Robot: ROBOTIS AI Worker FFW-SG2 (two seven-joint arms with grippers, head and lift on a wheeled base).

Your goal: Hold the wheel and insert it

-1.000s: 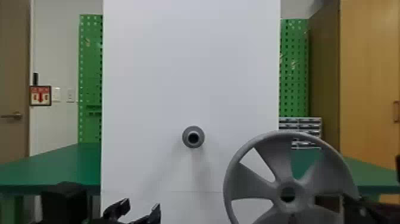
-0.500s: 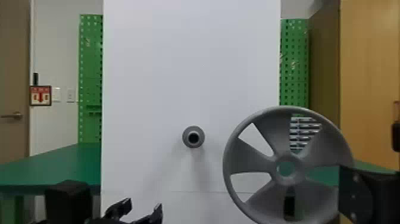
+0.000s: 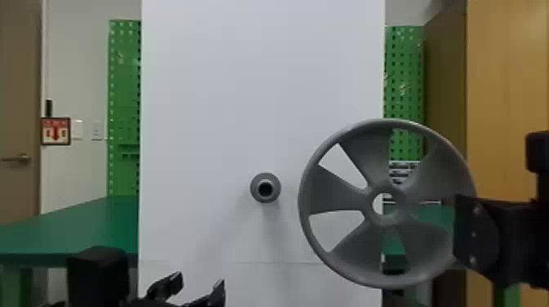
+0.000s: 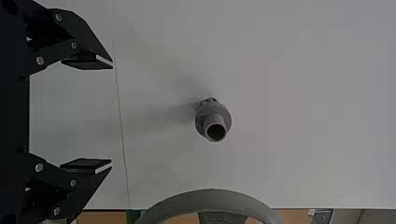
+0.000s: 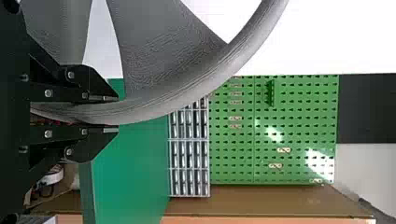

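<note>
We have the matte grey wheel upright, its five broad, curved spokes meeting at a round hub with an open hole; fine parallel lines cross its surface in the right wrist view. Our right gripper is clamped on the rim, one finger on each side.

The wheel is right of the hollow-ended grey peg, apart from it. From the head, we see it overlap the right edge of the white panel, and its near rim leaves a strip of panel showing beside the peg. Our left gripper sits low at left, below the peg, fingers wide apart.
</note>
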